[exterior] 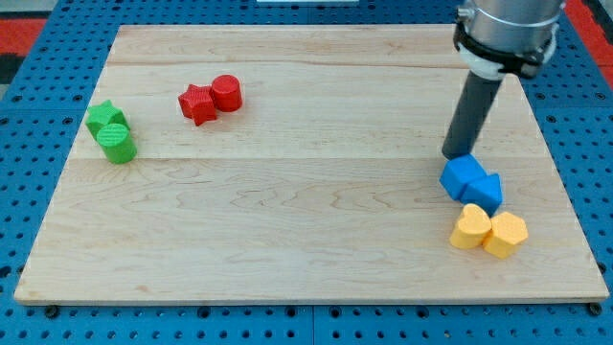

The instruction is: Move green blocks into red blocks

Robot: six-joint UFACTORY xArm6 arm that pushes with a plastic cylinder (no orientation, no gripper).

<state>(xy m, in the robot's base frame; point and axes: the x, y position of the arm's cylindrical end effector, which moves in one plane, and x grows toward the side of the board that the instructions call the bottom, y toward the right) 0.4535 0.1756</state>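
Note:
Two green blocks sit at the view's left: a green star (103, 118) and a green cylinder (117, 143) touching just below it. Two red blocks sit up and to the right of them: a red star (197, 103) and a red cylinder (226, 93), touching each other. My tip (455, 154) is far off at the view's right, just above a blue block (462, 175), and well apart from the green and red blocks.
A second blue block (485, 191) touches the first. Two yellow blocks (470, 227) (505, 234) lie just below them near the board's right edge. The wooden board (306, 220) lies on a blue pegboard (29, 172).

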